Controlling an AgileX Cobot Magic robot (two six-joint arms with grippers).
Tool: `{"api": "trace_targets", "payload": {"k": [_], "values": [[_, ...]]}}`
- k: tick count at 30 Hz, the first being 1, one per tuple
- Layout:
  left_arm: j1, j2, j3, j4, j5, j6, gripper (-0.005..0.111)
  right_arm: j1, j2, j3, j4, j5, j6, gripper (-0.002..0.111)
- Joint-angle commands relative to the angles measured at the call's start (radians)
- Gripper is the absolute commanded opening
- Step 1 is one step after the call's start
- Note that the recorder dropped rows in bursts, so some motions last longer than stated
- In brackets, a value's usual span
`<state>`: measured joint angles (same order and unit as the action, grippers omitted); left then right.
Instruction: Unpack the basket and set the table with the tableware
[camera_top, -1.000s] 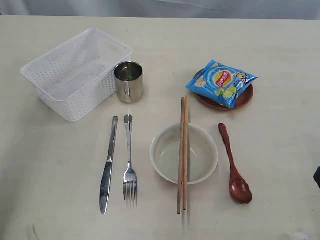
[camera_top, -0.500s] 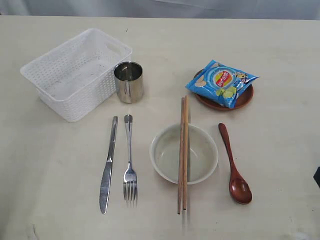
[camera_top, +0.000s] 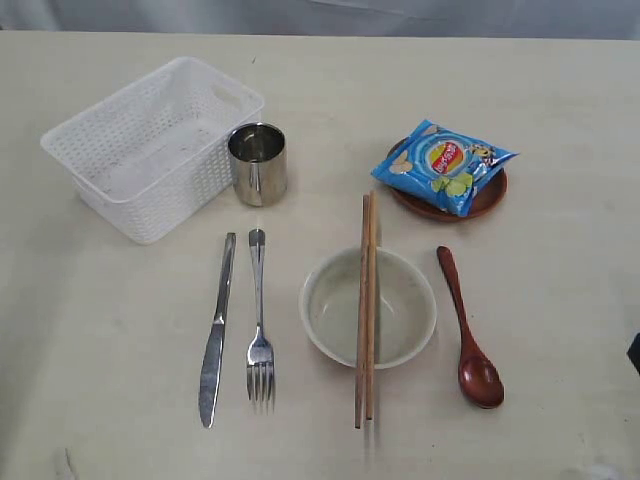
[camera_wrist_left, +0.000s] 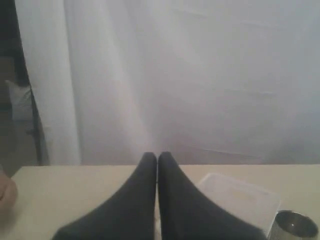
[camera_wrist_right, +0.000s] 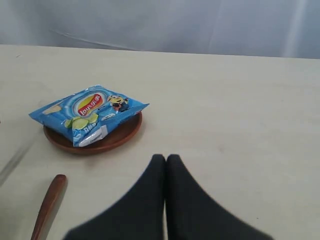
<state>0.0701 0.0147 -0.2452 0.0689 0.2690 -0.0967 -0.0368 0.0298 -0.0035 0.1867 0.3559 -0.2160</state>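
Closed tight, the left gripper (camera_wrist_left: 157, 156) has its two dark fingers pressed flat against each other with nothing between them, and the right gripper (camera_wrist_right: 165, 159) is shut just the same, hanging over bare table (camera_top: 560, 100) a little way short of the plate. Neither one touches anything. From where I stand, the pale table carries everything spread out. The white basket (camera_top: 185, 195) sits empty toward the far left corner, turned at an angle to the far edge. Near the middle of the near edge stands the cream bowl (camera_top: 330, 305), upright, with the two chopsticks (camera_top: 366, 300) laid side by side straight across its rim, their ends overhanging on both the far and near sides. Toward the far right, the red-brown plate (camera_top: 492, 200) lies flat, well apart from the basket, and a blue packet (camera_top: 443, 165) rests on top of it, covering most of it and jutting past its rim. Left of the bowl the knife (camera_top: 215, 335) and fork (camera_top: 259, 320) lie next to each other, close but apart, handles toward the far edge, blade tip and tines toward the near edge, the knife on the outer side. Right of the bowl the wooden spoon (camera_top: 465, 325) lies apart from it, handle toward the plate, scoop toward the near edge. The steel cup (camera_top: 258, 165) stands upright just beside the basket's right-hand wall, beyond the fork's handle.
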Motion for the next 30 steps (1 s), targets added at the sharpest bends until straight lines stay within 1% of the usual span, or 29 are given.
{"api": "trace_targets", "payload": {"k": [1,12,14,18,30], "values": [[0.000,-0.015,0.054,0.040,0.002,-0.042,0.001,-0.007,-0.006,0.003,0.000,-0.001,0.003,-0.001],[0.000,-0.015,0.215,0.057,0.003,-0.065,0.001,-0.007,-0.004,0.003,0.000,-0.006,0.003,-0.001],[0.000,-0.015,0.225,0.057,0.015,-0.100,0.001,-0.007,-0.004,0.003,0.000,-0.006,0.003,-0.001],[0.000,-0.015,0.227,0.057,0.112,-0.106,0.001,-0.007,-0.004,0.003,0.000,-0.010,0.003,-0.001],[0.000,-0.015,0.245,0.057,0.076,-0.108,0.001,-0.007,-0.004,0.003,0.000,-0.010,0.003,-0.001]]}}
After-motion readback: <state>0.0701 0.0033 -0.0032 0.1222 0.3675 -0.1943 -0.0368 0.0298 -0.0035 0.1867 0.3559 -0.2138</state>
